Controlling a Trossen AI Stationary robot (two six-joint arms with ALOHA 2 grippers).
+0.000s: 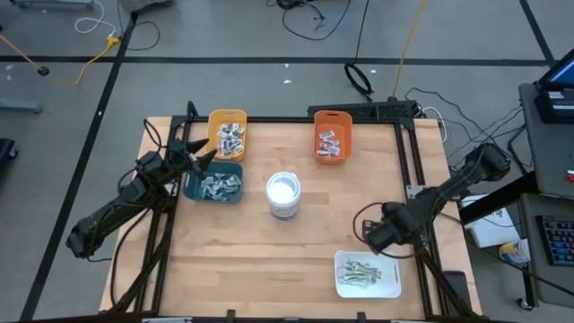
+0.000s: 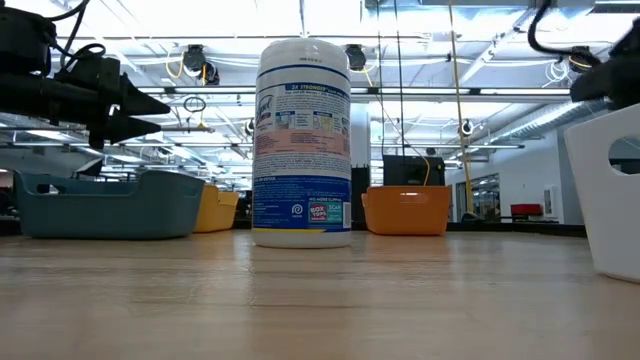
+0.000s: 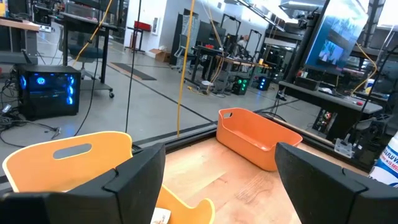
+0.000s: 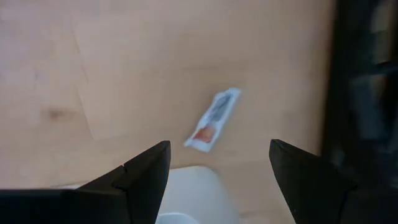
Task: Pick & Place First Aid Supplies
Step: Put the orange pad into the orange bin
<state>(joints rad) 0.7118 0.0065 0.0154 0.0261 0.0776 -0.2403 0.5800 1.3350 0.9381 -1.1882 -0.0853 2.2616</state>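
Standing mid-counter: a wipes canister, label reading "2X STRONGER".
Left pincer and right pincer both released, holding nothing.

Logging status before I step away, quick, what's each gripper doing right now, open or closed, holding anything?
Left gripper: open, empty, above the teal bin.
Right gripper: open, empty, above a loose sachet on the table.

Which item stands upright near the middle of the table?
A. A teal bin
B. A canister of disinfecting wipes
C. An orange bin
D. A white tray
B: the wipes canister stands alone near the table's centre, between the teal bin on its left and the orange bin farther back, while the white tray lies at the front right.
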